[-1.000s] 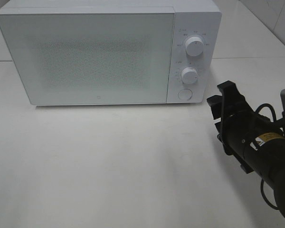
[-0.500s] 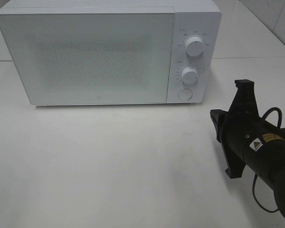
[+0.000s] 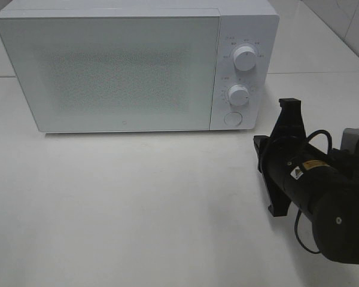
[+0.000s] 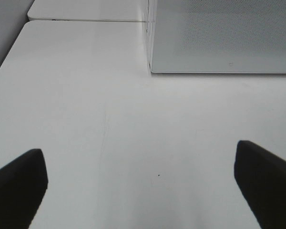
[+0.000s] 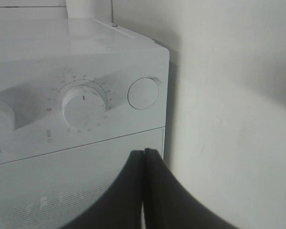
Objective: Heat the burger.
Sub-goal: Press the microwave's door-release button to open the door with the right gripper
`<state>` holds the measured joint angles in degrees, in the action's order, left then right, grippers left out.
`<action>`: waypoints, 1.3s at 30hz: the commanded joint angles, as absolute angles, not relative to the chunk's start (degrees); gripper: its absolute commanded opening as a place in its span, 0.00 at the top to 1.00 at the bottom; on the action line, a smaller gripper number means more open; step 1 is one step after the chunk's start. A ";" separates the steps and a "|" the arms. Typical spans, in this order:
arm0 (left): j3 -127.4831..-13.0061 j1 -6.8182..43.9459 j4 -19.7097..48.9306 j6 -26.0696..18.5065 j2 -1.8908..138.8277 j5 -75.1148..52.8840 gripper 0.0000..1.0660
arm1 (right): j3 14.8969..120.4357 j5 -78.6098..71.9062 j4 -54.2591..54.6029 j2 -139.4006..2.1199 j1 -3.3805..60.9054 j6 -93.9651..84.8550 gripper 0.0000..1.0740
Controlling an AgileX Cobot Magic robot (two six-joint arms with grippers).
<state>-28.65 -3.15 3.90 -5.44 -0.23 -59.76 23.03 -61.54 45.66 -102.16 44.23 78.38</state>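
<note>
The white table [image 3: 137, 203] is being occupied at its back by a white microwave [image 3: 107, 66], which is being shown with its door shut. The right gripper [image 5: 144, 157] is being held just beside the microwave's control panel, jaws pressed together on nothing. The left gripper [image 4: 140, 174] is being held over the table, fingers wide apart. The lower dial [image 3: 239, 94] and round button [image 3: 232, 118] are being faced by the right gripper. Where the burger is cannot be told.

1 microwave [image 3: 107, 72], 2 knobs [image 3: 245, 58], 1 round btn [image 3: 232, 118], 2 arms [image 3: 314, 185]
</note>
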 commanded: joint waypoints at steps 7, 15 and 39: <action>-28.48 -2.98 4.53 -5.27 -1.55 -59.47 0.06 | 29.79 -60.68 43.49 -108.40 43.66 79.24 1.00; -28.48 -2.98 4.53 -5.27 -1.55 -59.47 0.06 | 34.21 -58.96 37.36 -111.67 38.67 81.13 1.00; -28.48 -2.98 4.53 -5.27 -1.55 -59.47 0.06 | 41.54 -55.35 31.74 -118.09 32.03 84.74 1.00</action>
